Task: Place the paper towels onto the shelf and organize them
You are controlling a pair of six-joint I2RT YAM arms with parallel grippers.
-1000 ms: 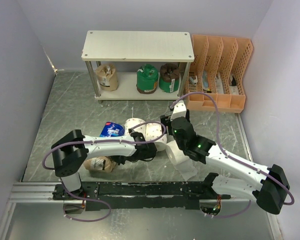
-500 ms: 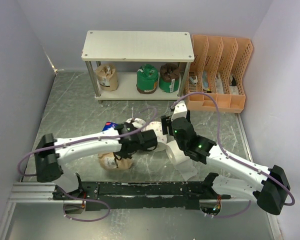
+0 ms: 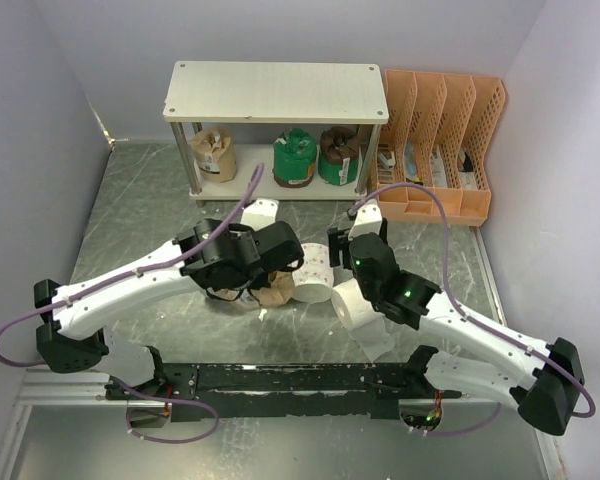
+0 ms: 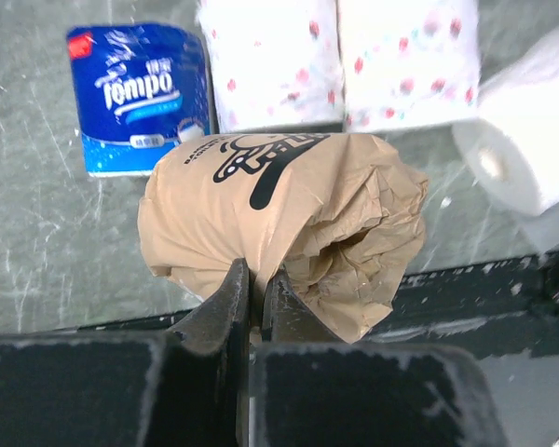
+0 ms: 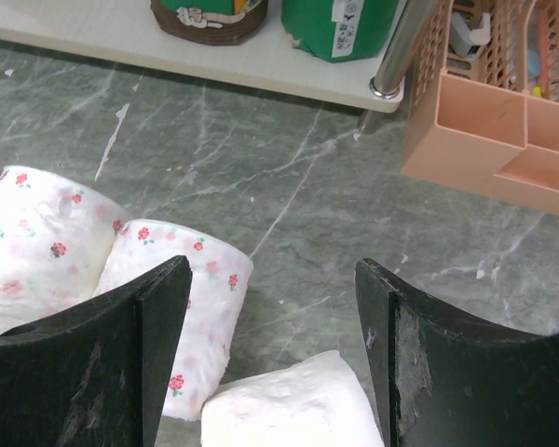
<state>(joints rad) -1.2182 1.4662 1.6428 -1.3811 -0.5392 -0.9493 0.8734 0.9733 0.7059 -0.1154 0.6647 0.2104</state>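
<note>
Left jaws pinched narrow on tan-wrapped roll (image 4: 279,223), over counter (image 3: 140,220); roll's long axis crosswise to them. We judge shelf (image 3: 275,92) straight ahead, well apart. Right jaws wide, empty.

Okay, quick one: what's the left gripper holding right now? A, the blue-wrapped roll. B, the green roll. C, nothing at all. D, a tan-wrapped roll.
D: in the left wrist view the left gripper is pinched shut on the crinkled wrapper of the tan-wrapped roll, while the blue-wrapped roll lies free beyond it.
</note>
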